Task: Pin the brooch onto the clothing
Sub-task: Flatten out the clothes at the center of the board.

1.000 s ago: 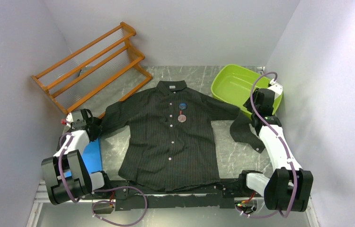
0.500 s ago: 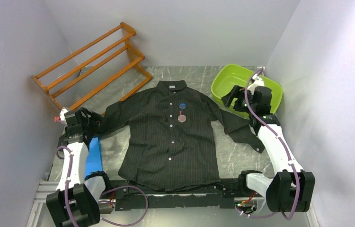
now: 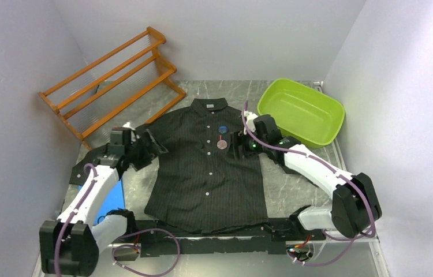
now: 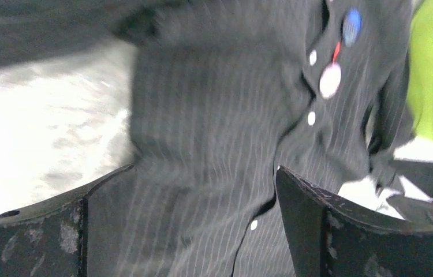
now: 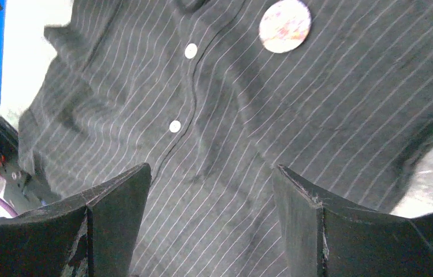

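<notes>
From their bases at the near edge of the table (image 3: 283,193), both arms reached inward over the shirt (image 3: 205,184). It lay flat mid-table, collar toward the far edge. The left gripper (image 3: 146,148) hung over the shirt's left-side shoulder and the right gripper (image 3: 238,144) over its chest. Each wrist view showed fingers spread wide, gripping nothing, with cloth below; whether they touched it was unclear. The right arm hid most of one sleeve. The brooch (image 5: 284,25), a pale speckled disc, sat beside the buttons below a blue badge (image 3: 222,130). The left wrist view was blurred. The top view showed the green tub (image 3: 301,109) and wooden rack (image 3: 110,81) at the far corners.
</notes>
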